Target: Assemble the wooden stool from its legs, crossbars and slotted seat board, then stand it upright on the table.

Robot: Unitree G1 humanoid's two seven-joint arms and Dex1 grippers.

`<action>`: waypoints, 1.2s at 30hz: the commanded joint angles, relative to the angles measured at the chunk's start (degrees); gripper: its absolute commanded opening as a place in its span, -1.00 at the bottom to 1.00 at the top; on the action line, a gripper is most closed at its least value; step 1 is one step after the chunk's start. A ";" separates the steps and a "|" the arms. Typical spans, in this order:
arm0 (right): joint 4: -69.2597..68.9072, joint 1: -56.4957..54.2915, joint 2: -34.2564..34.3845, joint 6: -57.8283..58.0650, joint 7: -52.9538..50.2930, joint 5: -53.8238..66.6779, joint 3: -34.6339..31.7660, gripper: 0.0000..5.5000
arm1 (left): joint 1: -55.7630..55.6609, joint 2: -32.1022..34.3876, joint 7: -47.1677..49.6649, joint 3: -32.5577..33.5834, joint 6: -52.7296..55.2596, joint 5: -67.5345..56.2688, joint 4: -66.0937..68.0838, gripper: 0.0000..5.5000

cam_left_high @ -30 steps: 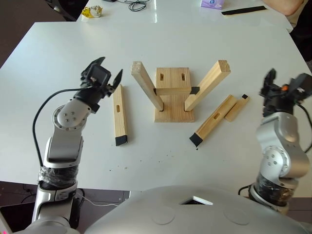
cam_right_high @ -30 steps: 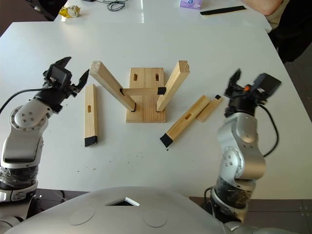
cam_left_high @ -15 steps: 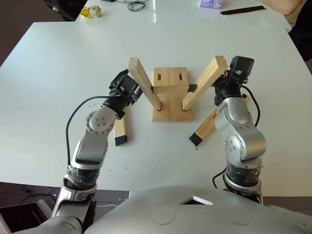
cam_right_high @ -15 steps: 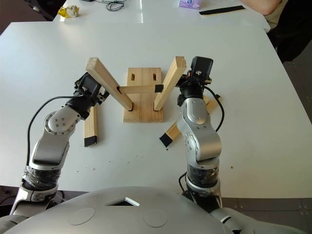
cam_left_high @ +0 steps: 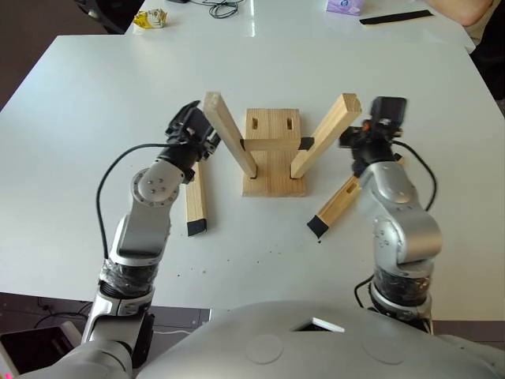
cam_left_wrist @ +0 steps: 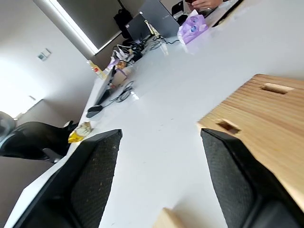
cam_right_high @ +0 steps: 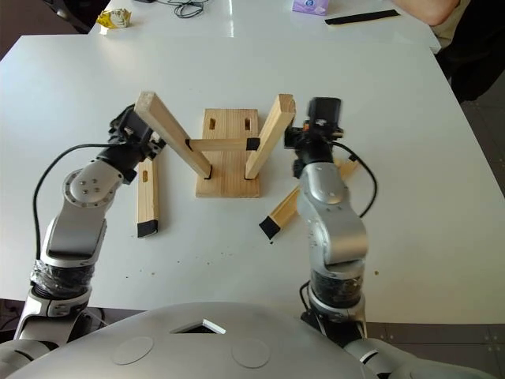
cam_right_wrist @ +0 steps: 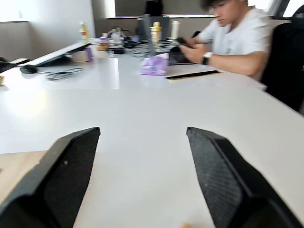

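Over the last second both arms had swung inward from the outer parts of the table to the half-built stool. In the last half second the right gripper had drawn slightly to the right, off the right slanted leg.

The white table carried all the parts. The slotted seat board lay flat at the table's centre, with two open slots at its far end. Two legs stood in its near part and leaned outward as a V: the left slanted leg and the right one. A crossbar with a black right end joined them above the board.

A loose leg lay flat left of the board, its black-capped end nearest. A second loose leg lay at an angle right of the board, partly under the right arm, and a short crossbar lay just beside its far end.

The left gripper hung just left of the left slanted leg, above the far end of the left loose leg. Its fingers were spread wide and gripped nothing. The right gripper hung near the top of the right slanted leg, on its right. Its fingers were likewise spread and empty.

At the far edge lay a purple tissue pack, a black strip and a yellow wrapper.
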 commanded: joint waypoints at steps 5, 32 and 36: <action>0.53 10.55 -13.54 -2.58 6.77 0.15 -29.47 0.23 | 3.68 7.63 0.57 13.00 -7.86 -0.92 9.05 0.12; 7.75 -11.77 -7.30 2.21 11.83 -7.07 8.30 0.23 | -2.18 -9.58 2.09 -11.35 8.06 0.68 -6.16 0.12; 12.65 -13.59 -14.99 -2.81 15.46 -8.25 4.19 0.23 | 2.23 -11.21 5.62 -10.52 6.56 1.47 -7.99 0.12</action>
